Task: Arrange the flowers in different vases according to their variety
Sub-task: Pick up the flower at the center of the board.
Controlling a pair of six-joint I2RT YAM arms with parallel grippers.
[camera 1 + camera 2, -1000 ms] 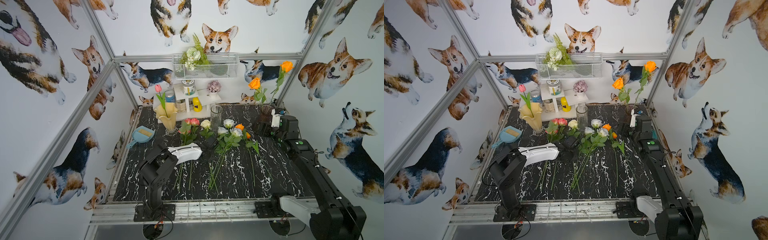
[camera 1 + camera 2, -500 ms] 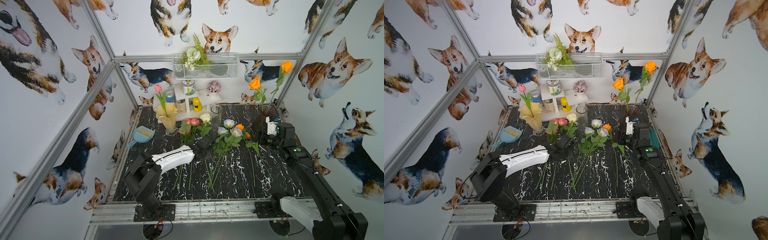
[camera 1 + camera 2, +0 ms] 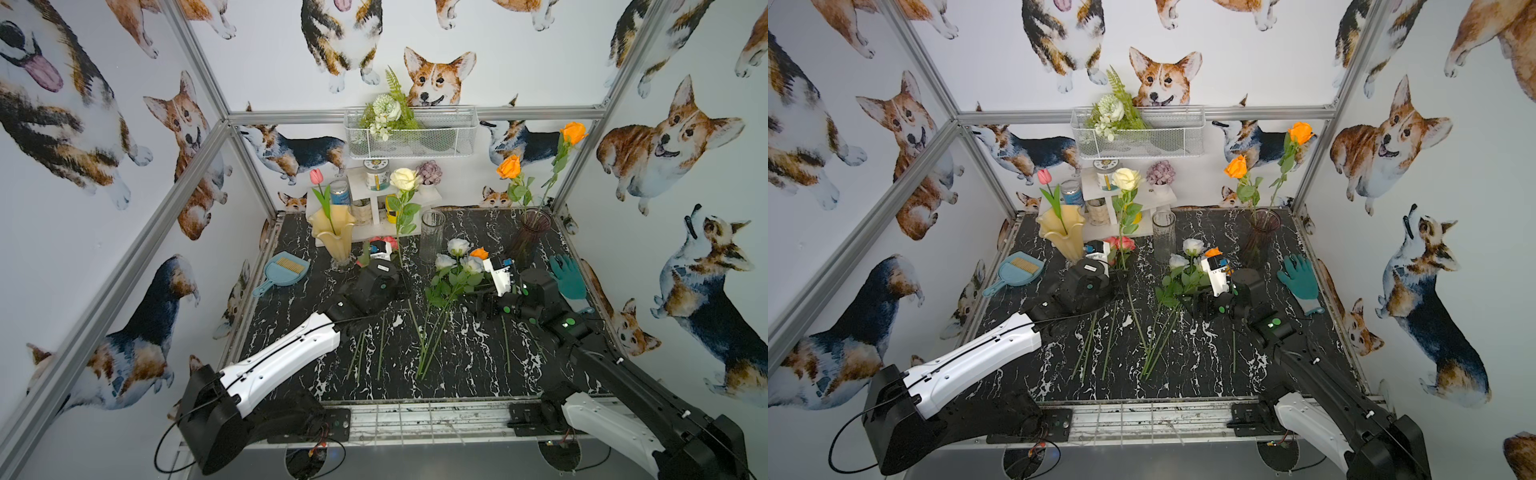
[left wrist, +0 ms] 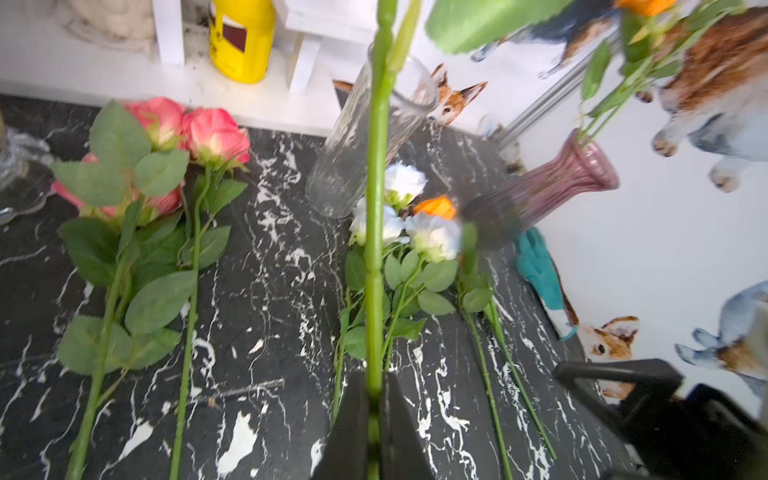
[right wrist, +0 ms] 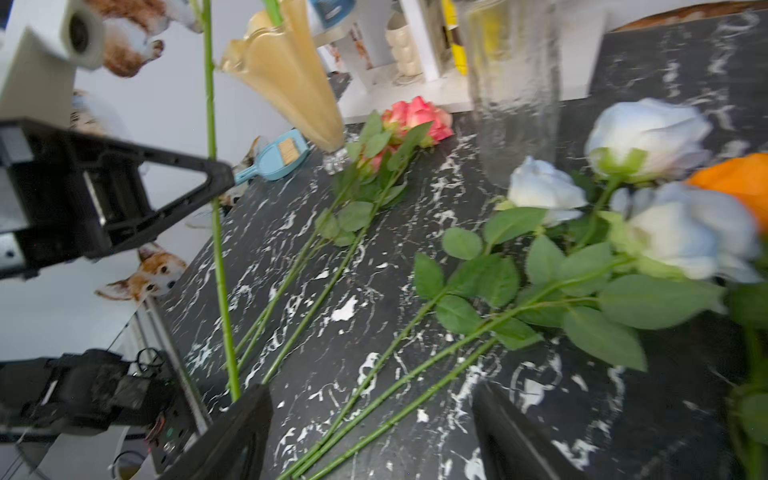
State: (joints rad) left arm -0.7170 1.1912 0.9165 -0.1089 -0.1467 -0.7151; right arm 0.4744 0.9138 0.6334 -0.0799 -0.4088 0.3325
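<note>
My left gripper (image 4: 374, 390) is shut on the green stem of a cream rose (image 3: 404, 179), which stands upright beside the clear glass vase (image 3: 432, 235). My right gripper (image 5: 370, 395) is open low over the stems of the pale-blue roses (image 3: 457, 247), which lie on the table with an orange rose (image 3: 480, 252). Pink roses (image 4: 187, 133) lie to the left, largely hidden behind my left wrist in both top views. The creamy-yellow vase (image 3: 332, 232) holds a pink tulip (image 3: 316, 176). The purple vase (image 3: 532, 237) holds two orange roses (image 3: 509, 166).
A blue dustpan (image 3: 286, 270) lies at the left edge and a teal glove (image 3: 567, 276) at the right edge. At the back, a white shelf (image 3: 374, 195) carries jars and a wire basket (image 3: 409, 133) holds a fern bouquet.
My left gripper has lifted the cream rose off the table and stood it upright. My right arm has swung from the purple vase toward the pale-blue roses.
</note>
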